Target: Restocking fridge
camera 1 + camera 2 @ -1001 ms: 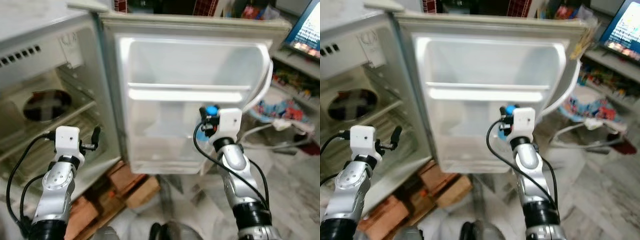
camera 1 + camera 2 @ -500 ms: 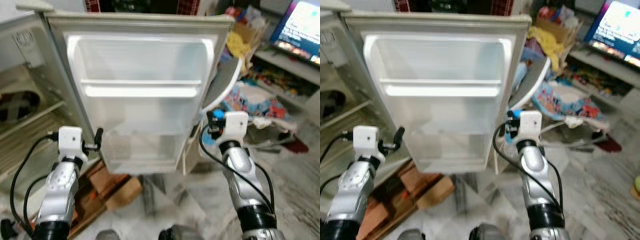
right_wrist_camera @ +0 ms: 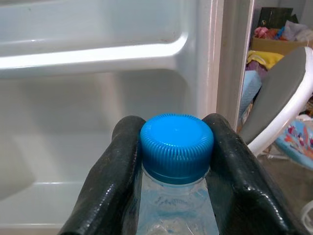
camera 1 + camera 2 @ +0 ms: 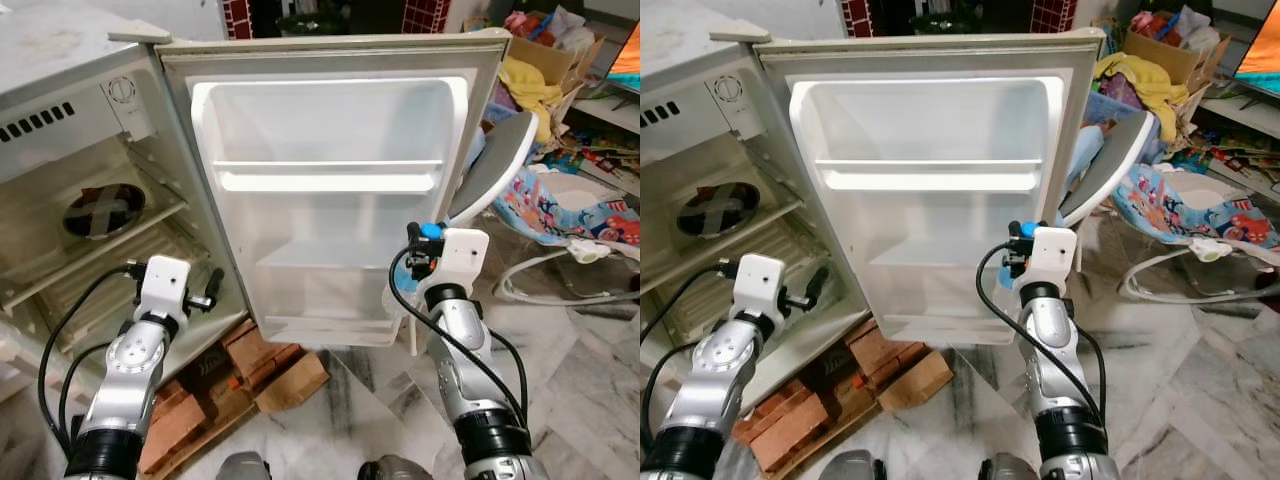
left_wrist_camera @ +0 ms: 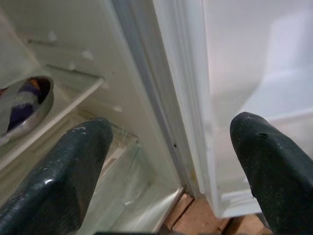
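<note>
The fridge's open door [image 4: 330, 130] faces me, with a bare white door shelf [image 4: 330, 180] and a lower bin [image 4: 325, 300]. My right gripper [image 3: 173, 147] is shut on a clear water bottle by its neck, just under the blue cap [image 3: 176, 144]. It holds the bottle [image 4: 424, 240] upright in front of the door's right edge, level with the lower bin. My left gripper [image 5: 166, 147] is open and empty, near the hinge side between the fridge body [image 4: 90, 190] and the door.
A steel bowl [image 4: 104, 207] sits on a shelf inside the fridge. Bricks and wood blocks [image 4: 255, 370] lie under the fridge. A baby bouncer [image 4: 560, 200] and piled clutter [image 4: 540, 70] crowd the right side. Marble floor [image 4: 580, 370] spreads ahead on the right.
The camera has swung back left, so the fridge interior shows again. Both arms keep about the same pose, and the right gripper still grips the bottle.
</note>
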`<state>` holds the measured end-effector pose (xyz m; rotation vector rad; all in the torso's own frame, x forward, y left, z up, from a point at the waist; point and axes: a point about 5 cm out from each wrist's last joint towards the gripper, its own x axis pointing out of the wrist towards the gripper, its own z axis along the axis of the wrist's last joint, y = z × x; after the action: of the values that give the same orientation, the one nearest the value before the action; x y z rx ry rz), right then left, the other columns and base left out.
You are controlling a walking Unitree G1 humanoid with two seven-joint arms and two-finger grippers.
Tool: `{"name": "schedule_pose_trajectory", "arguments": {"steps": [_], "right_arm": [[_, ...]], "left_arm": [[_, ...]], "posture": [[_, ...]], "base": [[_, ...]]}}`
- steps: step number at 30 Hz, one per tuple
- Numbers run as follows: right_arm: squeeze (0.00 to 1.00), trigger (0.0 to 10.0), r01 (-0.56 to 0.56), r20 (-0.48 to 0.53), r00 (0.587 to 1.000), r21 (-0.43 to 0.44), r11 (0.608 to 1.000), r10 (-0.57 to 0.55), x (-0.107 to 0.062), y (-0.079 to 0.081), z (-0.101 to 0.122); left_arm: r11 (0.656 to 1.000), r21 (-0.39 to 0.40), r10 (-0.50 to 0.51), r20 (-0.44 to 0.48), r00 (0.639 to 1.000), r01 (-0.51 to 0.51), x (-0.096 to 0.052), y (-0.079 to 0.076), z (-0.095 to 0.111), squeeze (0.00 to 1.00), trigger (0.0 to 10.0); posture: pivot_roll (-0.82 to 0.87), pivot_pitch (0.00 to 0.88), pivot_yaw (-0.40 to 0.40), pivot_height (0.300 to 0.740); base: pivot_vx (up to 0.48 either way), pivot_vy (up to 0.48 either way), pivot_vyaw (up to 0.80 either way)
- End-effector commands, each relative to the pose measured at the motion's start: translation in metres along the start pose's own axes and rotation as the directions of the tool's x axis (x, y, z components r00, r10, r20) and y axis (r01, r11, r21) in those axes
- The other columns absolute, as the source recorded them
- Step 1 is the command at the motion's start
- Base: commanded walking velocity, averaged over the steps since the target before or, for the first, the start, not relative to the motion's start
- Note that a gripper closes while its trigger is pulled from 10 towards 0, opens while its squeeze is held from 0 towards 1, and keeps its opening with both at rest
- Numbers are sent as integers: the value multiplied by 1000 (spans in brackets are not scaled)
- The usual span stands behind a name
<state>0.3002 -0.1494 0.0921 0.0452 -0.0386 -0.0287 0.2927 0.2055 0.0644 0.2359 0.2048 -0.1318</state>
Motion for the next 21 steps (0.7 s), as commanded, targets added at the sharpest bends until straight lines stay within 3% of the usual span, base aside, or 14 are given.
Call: {"name": "schedule_pose_trajectory", "arguments": {"steps": [1,6,11,13,15,16,20,21], "right_arm": [[0,10000,10,25,1000,-7,1000,-10,3,-4,5],[0,10000,-3,20,1000,-32,999,3,9,-11,7],[0,10000,2,7,1000,-27,1000,-2,10,-13,4],[0,10000,-14,9,1000,-24,1000,14,9,-8,3],[0,10000,-19,9,1000,-24,1000,19,8,-6,3],[0,10000,-19,11,1000,-22,1000,20,6,-6,3],[0,10000,-18,18,1000,-20,1000,18,2,-8,5],[0,10000,-17,21,1000,-19,1000,17,-4,-12,6]], "left_arm": [[1000,5,8,0,1000,-8,3,-1,1,0,10000],[1000,3,22,-13,1000,-21,-1,0,-4,0,10000],[999,-1,33,-25,999,-33,-7,2,-12,0,10000],[998,-15,67,-27,997,-67,-15,7,-16,0,10000],[994,-53,95,-42,995,-97,-20,10,-19,0,10000],[978,-153,128,-73,989,-138,-26,13,-23,0,10000],[965,-218,134,-74,988,-147,-38,12,-23,0,10000],[967,-188,165,-48,985,-171,-52,8,-21,0,10000]], "posture": [[33,0,23,740],[38,0,-26,740],[52,0,-44,740],[53,0,-47,740],[51,0,-48,740],[48,0,-50,740],[52,0,-57,740],[56,0,-66,740]], "base": [[0,0,0],[0,0,-81],[0,374,-553],[0,187,-275],[0,0,0],[0,0,0],[0,0,0],[0,0,0]]}}
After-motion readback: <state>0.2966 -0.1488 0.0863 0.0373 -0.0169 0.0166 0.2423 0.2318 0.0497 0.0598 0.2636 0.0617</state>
